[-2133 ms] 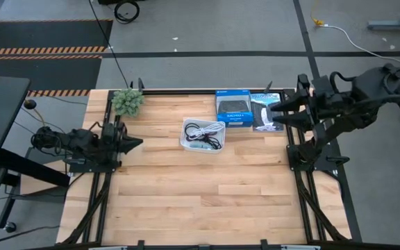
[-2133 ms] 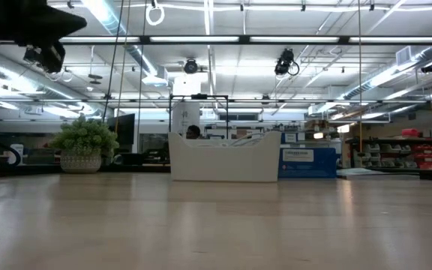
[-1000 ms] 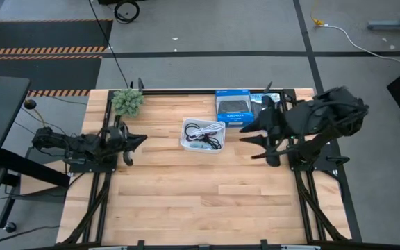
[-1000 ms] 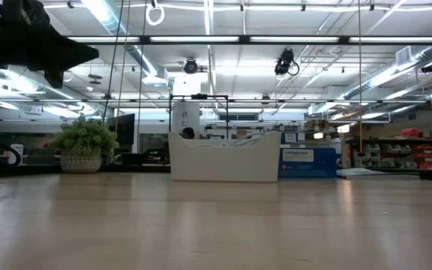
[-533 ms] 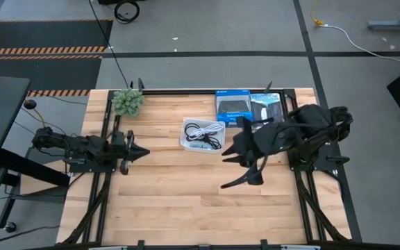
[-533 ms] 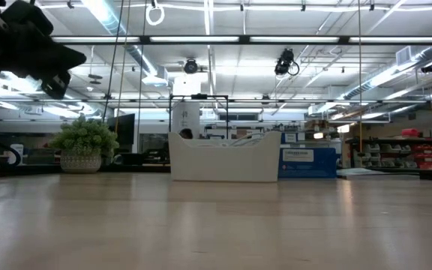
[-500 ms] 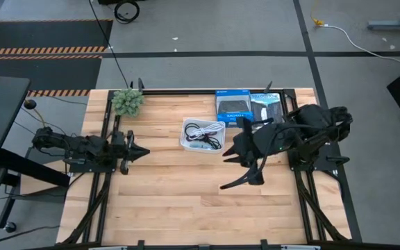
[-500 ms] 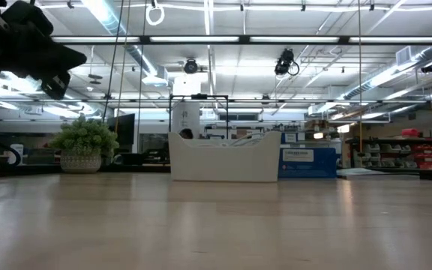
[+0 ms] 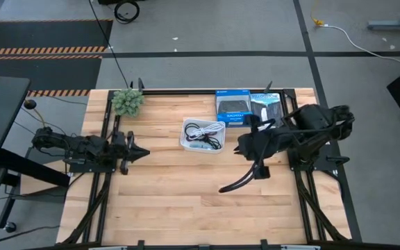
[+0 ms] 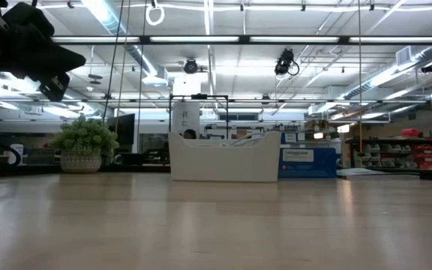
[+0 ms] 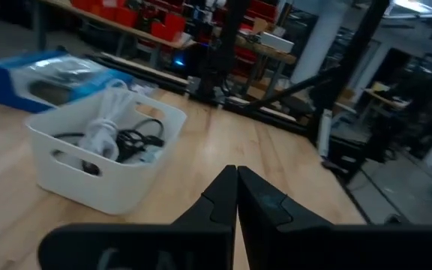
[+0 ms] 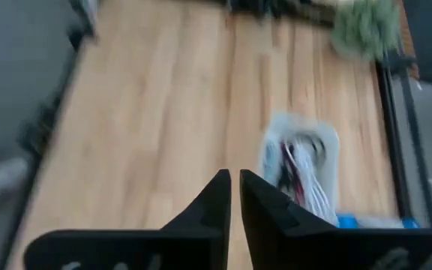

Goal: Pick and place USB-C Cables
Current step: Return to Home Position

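Note:
The USB-C cables (image 9: 204,132) lie coiled in a white tray (image 9: 186,139) on the far middle of the table. A white one and black ones show in the left wrist view (image 11: 111,127). The tray's bottom rests on the wood. My left gripper (image 9: 146,152) is shut and hovers left of the tray, pointing toward it (image 11: 236,169). My right gripper (image 9: 240,148) is shut too and hangs above the table, right of the tray. Its wrist view looks down past the gripper (image 12: 235,174) at the tray (image 12: 328,150).
A small potted plant (image 9: 128,101) stands at the far left corner. A blue box (image 9: 232,108) and a second package (image 9: 267,110) lie behind the tray at the far edge. Bare wood (image 9: 186,201) fills the table's near half.
My right arm has swung from the far right toward the table's middle and near side, coming down beside the tray, then eased slightly back to the right. My left gripper has shifted a little toward the near edge. The tray and cables have stayed put.

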Available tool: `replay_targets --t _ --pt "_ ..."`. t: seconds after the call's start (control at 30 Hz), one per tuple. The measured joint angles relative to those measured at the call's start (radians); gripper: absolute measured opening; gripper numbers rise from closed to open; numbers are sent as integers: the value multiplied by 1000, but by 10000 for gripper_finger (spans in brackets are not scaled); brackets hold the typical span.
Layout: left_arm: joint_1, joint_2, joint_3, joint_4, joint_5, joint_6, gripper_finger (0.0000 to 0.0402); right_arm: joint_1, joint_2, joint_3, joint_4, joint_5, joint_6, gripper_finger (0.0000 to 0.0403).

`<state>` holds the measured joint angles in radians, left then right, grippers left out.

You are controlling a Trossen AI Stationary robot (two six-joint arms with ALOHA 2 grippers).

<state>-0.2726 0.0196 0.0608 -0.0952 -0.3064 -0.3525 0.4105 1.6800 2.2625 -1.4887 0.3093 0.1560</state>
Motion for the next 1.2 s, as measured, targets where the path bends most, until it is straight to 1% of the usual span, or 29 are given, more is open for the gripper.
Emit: replay_targets --t 0.07,0.17,0.23,0.33,0.5,0.63,0.77,0.9,1.2 --pt "0 0 1 -4 33 -3 17 -12 -34 -59 -43 8 0 29" --pt "0 0 1 -6 49 34 20 -36 -128 -188 -21 11 10 13" --pt "0 0 0 -5 49 89 20 -52 -204 -296 48 13 21 6" --pt "0 0 -1 7 52 146 18 -74 -327 -482 190 11 58 8" --pt "0 0 -5 35 53 155 17 -93 -518 -764 392 13 160 18" --pt "0 0 -5 38 52 155 20 -106 -648 -956 533 11 214 13" --pt "0 0 -5 43 53 155 18 -122 -756 -1107 651 12 245 5" --pt "0 0 -5 44 53 155 17 -145 -860 -1231 739 11 279 6" --pt "0 0 -5 45 53 155 17 -194 -1138 -1485 837 12 383 6"
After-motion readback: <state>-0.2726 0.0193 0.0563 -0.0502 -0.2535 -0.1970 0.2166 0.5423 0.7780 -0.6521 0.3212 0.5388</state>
